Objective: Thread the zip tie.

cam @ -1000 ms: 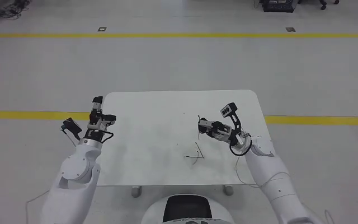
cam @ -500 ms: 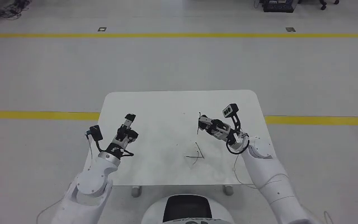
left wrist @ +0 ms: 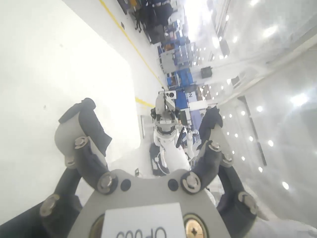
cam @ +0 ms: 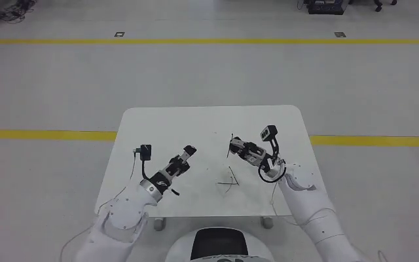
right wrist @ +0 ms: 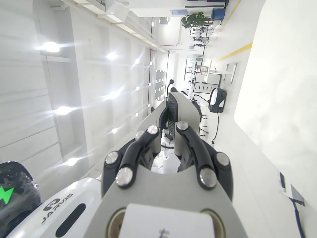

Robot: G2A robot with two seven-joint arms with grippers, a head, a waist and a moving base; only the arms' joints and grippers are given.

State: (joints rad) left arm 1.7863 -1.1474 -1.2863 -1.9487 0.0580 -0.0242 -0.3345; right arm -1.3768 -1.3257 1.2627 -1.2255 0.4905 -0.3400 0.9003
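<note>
A thin black zip tie (cam: 230,148) stands nearly upright above the white table (cam: 170,128), right of centre, with my right gripper (cam: 234,144) shut on it. In the right wrist view its end (right wrist: 170,83) sticks out past the closed fingertips (right wrist: 173,105). Other black zip ties (cam: 229,178) lie crossed on the table just in front of that gripper. My left gripper (cam: 188,152) hangs over the table's middle, open and holding nothing, pointing toward the right gripper (left wrist: 164,115). Its dark finger pads (left wrist: 85,115) stand wide apart.
A small camera (cam: 145,152) (cam: 268,133) sits on each wrist, black on the left arm and on the right arm. Yellow floor lines (cam: 52,134) run behind the table. The table's far half is bare.
My left arm has swung from the table's left edge in toward the middle, nearer the right gripper. The right gripper has shifted slightly left with the zip tie still in it.
</note>
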